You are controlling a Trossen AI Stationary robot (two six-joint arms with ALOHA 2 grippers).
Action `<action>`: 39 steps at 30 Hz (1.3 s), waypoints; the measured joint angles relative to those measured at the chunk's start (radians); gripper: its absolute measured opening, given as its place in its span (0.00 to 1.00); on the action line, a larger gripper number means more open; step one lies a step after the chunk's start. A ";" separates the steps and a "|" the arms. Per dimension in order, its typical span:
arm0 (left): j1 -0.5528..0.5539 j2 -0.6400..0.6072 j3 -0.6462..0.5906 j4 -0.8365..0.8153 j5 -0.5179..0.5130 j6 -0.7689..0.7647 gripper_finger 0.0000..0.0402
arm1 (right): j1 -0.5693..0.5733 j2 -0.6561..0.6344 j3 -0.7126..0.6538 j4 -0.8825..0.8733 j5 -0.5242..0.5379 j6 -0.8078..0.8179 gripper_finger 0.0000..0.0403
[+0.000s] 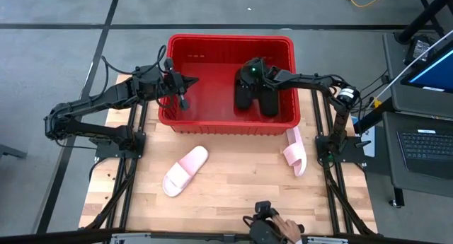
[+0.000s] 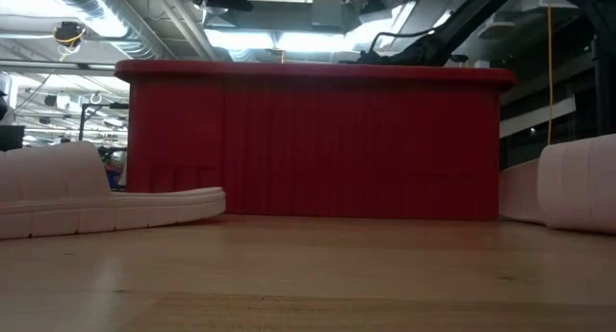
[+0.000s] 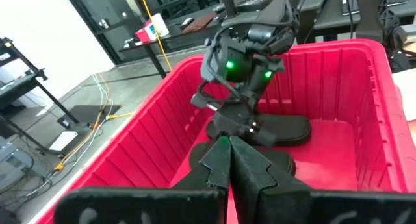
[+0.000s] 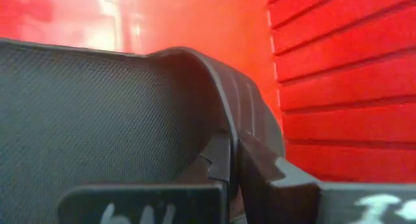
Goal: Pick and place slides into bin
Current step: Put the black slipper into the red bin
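Observation:
The red bin (image 1: 177, 124) stands at the table's far middle. Two black slides lie side by side inside it, one (image 1: 244, 97) at my right gripper (image 3: 229, 125) and the other (image 1: 271, 104) next to it. My right gripper reaches down into the bin and is shut on the first black slide. My left gripper (image 3: 229, 160) hovers shut over the bin's left part (image 1: 185, 85) and holds nothing. Two pale pink slides rest on the table in front of the bin, one sole down at near left (image 1: 185, 170), one on its side at right (image 1: 296, 150). My right gripper pinches a raised edge of the black slide (image 4: 224, 130) between its two fingers, with the slide's textured surface (image 4: 97, 113) to one side. The fingers slant down into the bin from the right. Whether the slide rests on the bin's floor, I cannot tell.
The bin's ribbed far wall (image 4: 344, 87) is close beside my right gripper. In the low view the bin's front wall (image 2: 318, 149) stands between the two pink slides (image 2: 96, 202) (image 2: 577, 188). A person's hand (image 1: 284, 226) with a device shows at the table's near edge.

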 joint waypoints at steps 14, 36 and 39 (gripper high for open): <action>0.000 0.000 0.000 0.000 -0.002 0.000 0.01 | -0.005 0.006 0.001 0.015 0.019 -0.031 0.13; 0.000 0.000 0.000 0.000 -0.003 0.000 0.01 | 0.008 0.002 0.001 -0.004 0.023 0.033 0.26; 0.000 0.000 0.000 -0.001 -0.003 0.000 0.00 | 0.016 0.002 0.001 0.004 0.023 0.033 0.31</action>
